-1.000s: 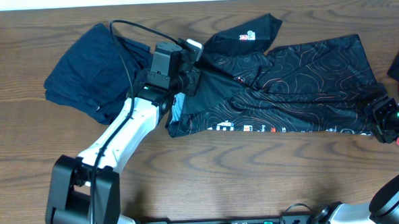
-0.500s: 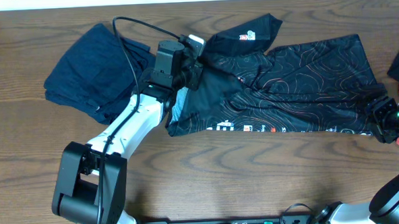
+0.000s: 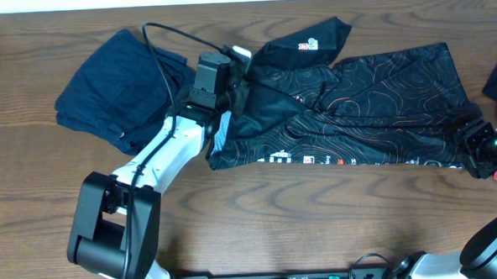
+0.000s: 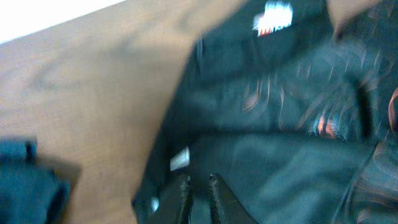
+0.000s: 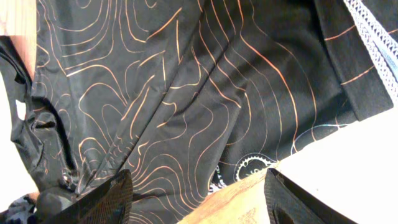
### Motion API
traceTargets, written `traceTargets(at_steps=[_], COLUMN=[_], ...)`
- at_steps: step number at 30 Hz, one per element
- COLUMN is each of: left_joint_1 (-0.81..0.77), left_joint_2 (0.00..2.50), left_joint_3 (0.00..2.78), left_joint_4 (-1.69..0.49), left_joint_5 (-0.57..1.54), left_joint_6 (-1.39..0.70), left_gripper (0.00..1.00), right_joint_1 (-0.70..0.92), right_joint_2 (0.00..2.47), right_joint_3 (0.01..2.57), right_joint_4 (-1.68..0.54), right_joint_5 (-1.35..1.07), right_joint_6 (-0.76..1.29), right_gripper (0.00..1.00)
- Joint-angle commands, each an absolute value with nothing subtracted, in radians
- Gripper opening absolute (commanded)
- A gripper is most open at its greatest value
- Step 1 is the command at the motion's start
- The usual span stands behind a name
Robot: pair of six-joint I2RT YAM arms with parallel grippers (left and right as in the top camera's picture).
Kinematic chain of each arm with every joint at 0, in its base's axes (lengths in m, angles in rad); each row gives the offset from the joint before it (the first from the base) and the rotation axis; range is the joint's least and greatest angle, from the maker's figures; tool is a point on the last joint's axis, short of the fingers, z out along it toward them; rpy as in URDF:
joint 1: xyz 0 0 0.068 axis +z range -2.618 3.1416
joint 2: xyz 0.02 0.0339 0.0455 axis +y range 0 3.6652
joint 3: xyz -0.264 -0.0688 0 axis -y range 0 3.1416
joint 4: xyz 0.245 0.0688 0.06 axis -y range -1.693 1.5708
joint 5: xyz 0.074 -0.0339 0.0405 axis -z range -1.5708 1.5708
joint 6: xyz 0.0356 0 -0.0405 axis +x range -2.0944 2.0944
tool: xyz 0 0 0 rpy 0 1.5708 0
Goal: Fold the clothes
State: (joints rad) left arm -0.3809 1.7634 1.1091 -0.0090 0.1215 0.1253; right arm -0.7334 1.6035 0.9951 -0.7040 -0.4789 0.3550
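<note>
Jersey (image 3: 373, 100) lies spread on table (image 3: 319, 212); left gripper (image 4: 199, 191) at jersey's collar end, blurred, can't tell grip; right gripper (image 5: 198, 186) over jersey's hem corner, jaws wide, released.

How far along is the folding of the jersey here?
Early. Done: jersey laid lengthwise on the table, rumpled, one sleeve sticking out. In hand: left gripper at its collar end, right gripper open over the opposite end. Left: no neat fold visible yet.

white-shelled left arm (image 3: 161, 156), black joints, boxy black base, thin black cable (image 3: 156, 61) loop
</note>
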Motion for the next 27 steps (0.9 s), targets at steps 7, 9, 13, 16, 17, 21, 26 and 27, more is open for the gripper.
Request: traceTargets(at_steps=[7, 9, 13, 16, 17, 21, 26, 27], left_joint_1=[-0.376, -0.376, -0.376, -0.376, -0.376, -0.376, -0.376, -0.376], left_joint_2=[1.757, 1.771, 1.809, 1.842, 1.856, 1.900, 1.898, 1.895], left_joint_3=[1.110, 1.110, 1.110, 1.110, 1.110, 1.110, 1.114, 1.118], left_joint_4=[-0.361, -0.371, -0.396, -0.403, -0.403, -0.388, -0.352, -0.351], left_joint_5=[0.176, 0.178, 0.259, 0.273, 0.273, 0.272, 0.271, 0.268], left_joint_6=[0.009, -0.002, -0.006, -0.006, -0.006, -0.005, -0.005, -0.005], left_gripper=[0.27, 0.28, 0.27, 0.27, 0.28, 0.24, 0.06, 0.06], right_joint_1=[-0.724, -0.724, -0.724, -0.724, -0.724, -0.724, -0.724, -0.724], right_joint_2=[1.606, 1.606, 1.606, 1.606, 1.606, 1.606, 1.606, 1.606], right_joint_3=[1.004, 1.004, 1.004, 1.004, 1.004, 1.004, 1.004, 1.004], right_joint_4=[-0.712, -0.712, -0.733, -0.745, -0.748, -0.756, -0.760, -0.760], right_joint_5=[-0.482, -0.482, -0.482, -0.482, -0.482, -0.483, -0.483, -0.483], right_joint_6=[0.342, 0.342, 0.342, 0.335, 0.335, 0.335, 0.335, 0.335], right_gripper=[0.68, 0.68, 0.68, 0.68, 0.68, 0.68, 0.68, 0.68])
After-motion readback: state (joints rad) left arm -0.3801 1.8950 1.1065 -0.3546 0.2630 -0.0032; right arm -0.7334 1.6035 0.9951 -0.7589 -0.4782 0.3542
